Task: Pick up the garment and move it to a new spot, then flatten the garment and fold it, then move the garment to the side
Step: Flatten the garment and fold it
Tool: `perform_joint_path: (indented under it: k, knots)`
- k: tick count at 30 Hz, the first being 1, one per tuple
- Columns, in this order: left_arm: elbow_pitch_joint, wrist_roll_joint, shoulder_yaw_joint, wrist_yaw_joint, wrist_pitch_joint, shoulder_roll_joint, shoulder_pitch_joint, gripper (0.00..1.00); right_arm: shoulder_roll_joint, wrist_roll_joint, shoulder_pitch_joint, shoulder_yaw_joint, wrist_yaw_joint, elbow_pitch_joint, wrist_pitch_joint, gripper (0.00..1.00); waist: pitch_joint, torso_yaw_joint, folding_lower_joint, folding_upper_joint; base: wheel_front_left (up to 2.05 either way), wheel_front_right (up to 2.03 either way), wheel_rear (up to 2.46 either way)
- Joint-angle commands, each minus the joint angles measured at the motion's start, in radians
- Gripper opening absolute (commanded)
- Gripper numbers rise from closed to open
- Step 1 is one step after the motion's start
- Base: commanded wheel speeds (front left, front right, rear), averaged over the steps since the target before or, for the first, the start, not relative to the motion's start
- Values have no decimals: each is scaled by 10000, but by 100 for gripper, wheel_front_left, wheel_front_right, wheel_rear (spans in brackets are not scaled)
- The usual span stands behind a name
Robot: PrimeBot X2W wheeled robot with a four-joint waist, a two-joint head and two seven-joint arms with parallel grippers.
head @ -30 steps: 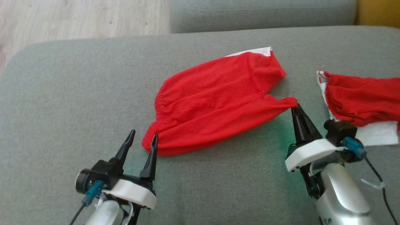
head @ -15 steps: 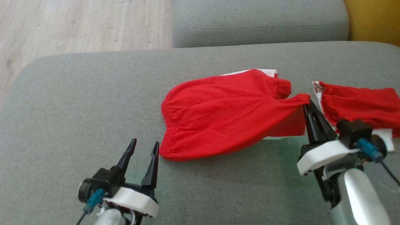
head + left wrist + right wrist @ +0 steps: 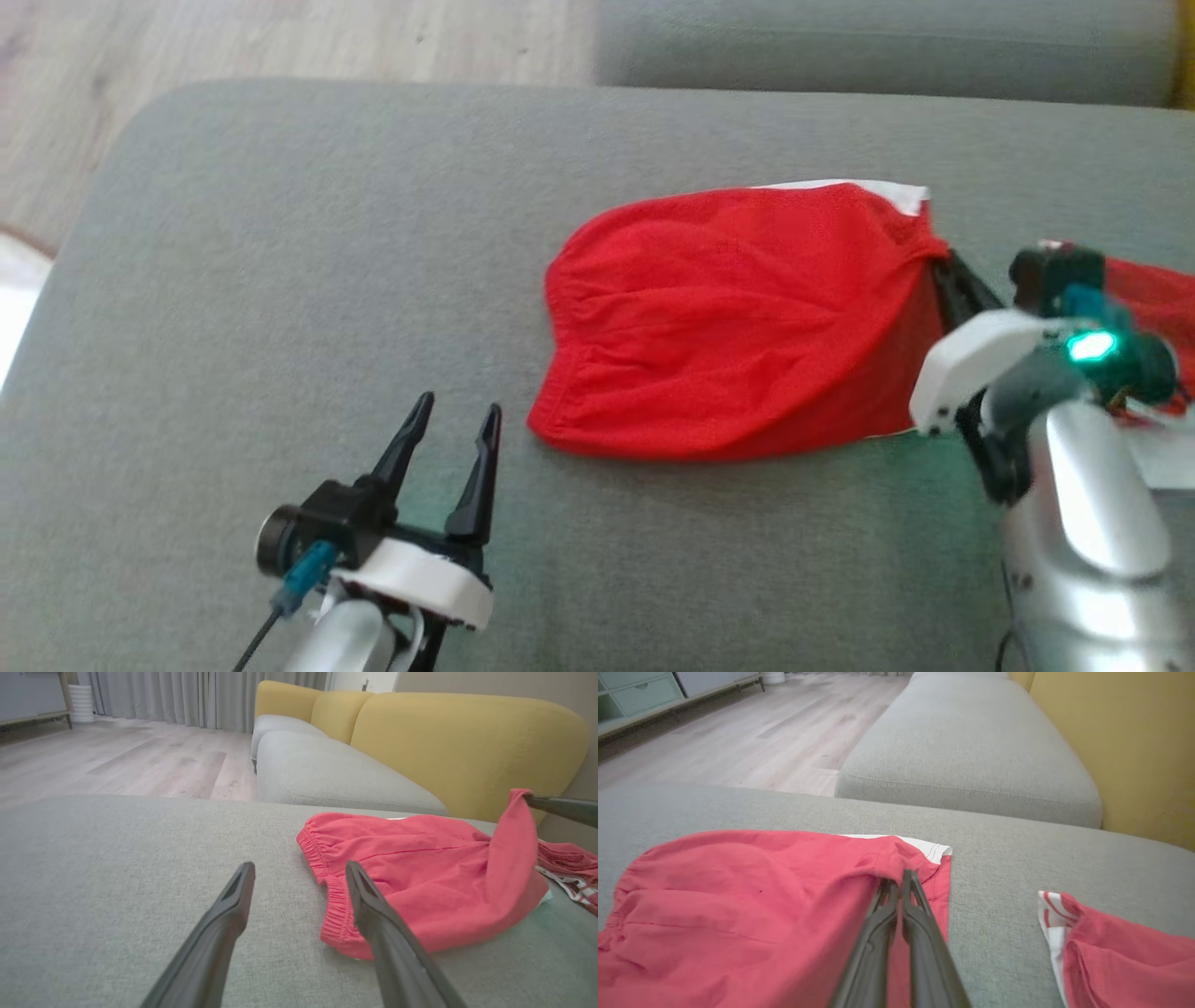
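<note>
The garment point(image 3: 738, 317), red shorts with a white trim, lies on the grey sofa seat point(image 3: 280, 280). My right gripper point(image 3: 937, 261) is shut on one leg hem and holds it lifted at the garment's right edge, so the cloth drapes down from the closed fingers. In the right wrist view the shut gripper point(image 3: 902, 879) pinches a fold of the garment point(image 3: 738, 900). My left gripper point(image 3: 462, 415) stands open just left of the waistband corner, apart from it. In the left wrist view the open left gripper point(image 3: 299, 870) points past the garment's point(image 3: 420, 872) elastic waistband.
A second red and white garment point(image 3: 1153, 285) lies bunched to the right, behind my right wrist. Another grey cushion point(image 3: 840, 42) sits beyond, with yellow backrests point(image 3: 467, 742) on the right. Wooden floor point(image 3: 280, 37) lies past the seat's left edge.
The head camera has shifted. My right gripper has lifted the leg hem and carried it back toward the other leg, so the garment looks narrower. The left gripper stays open, clear of the waistband.
</note>
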Motion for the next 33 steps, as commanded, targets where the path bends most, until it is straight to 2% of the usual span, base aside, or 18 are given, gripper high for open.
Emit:
perform_joint_path:
  k: [1,3,9,19,20,21,27,33]
  knots:
    - [-217,70,248,-48,-124,5,-494,100,6,-132,-587,128,-7,-74,38,0,220,287,-1,0,0,0,0]
    - [-125,129,174,-131,-124,-105,-578,100,-43,-396,-1301,-238,-7,973,167,0,382,568,-1,0,0,0,0]
    - [-49,256,214,-233,-124,-230,-724,100,-263,-1207,-2348,-785,-7,2908,165,0,556,923,-1,0,0,0,0]
    - [-48,453,394,-329,-124,-294,-777,100,-377,-2738,-3236,-2267,-7,5004,-593,0,570,671,-1,0,0,0,0]
    - [-40,469,402,-340,-124,-306,-776,100,-355,-2833,-3289,-2323,-7,5161,-710,14,548,611,-1,0,0,0,0]
    - [-35,484,409,-352,-124,-317,-772,100,-321,-2854,-3349,-2416,-7,5316,-838,100,522,543,-1,0,0,0,0]
    - [-75,526,601,-362,-124,-300,-703,100,-177,-2949,-3772,-2417,-7,6072,-1608,100,351,-22,-1,0,0,0,0]
    - [-148,556,848,-369,-124,-264,-662,100,-159,-2560,-4179,-2171,-7,6398,-2488,100,137,-633,-1,0,0,0,0]
